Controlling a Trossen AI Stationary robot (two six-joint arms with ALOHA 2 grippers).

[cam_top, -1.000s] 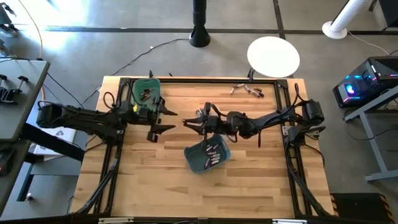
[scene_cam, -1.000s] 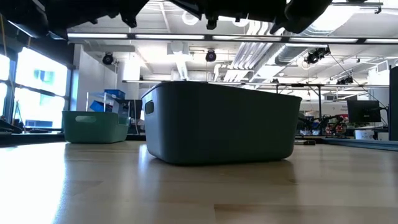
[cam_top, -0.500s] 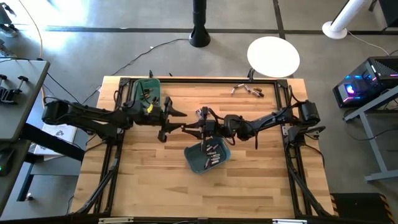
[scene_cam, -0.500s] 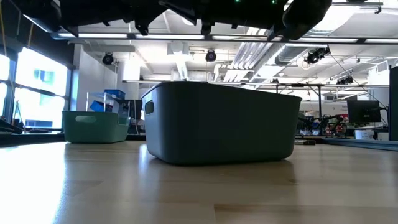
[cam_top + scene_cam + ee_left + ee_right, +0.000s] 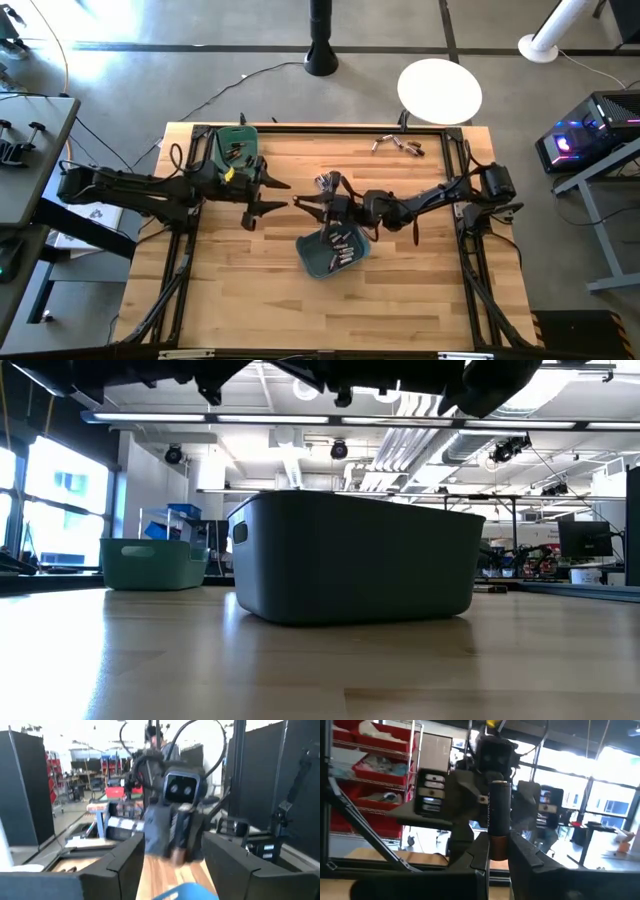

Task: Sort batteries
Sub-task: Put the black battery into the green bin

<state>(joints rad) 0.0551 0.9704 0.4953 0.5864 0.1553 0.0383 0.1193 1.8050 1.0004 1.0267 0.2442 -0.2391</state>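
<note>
Overhead, table-level and left wrist cameras share the teal bin [image 5: 334,251].

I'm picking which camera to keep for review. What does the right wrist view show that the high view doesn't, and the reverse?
Only the right wrist view shows the dark-and-copper cylindrical battery upright, pinched in the right gripper. Only the high view shows the whole layout: the green plastic bin, the teal plastic bin, and the loose batteries on the wooden table. Both show the open left gripper facing the right gripper.

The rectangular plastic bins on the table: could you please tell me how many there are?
2. A green rectangular plastic bin sits at the table's far left corner, and a teal rectangular plastic bin sits near the middle, under the right end effector. Both hold batteries.
</note>
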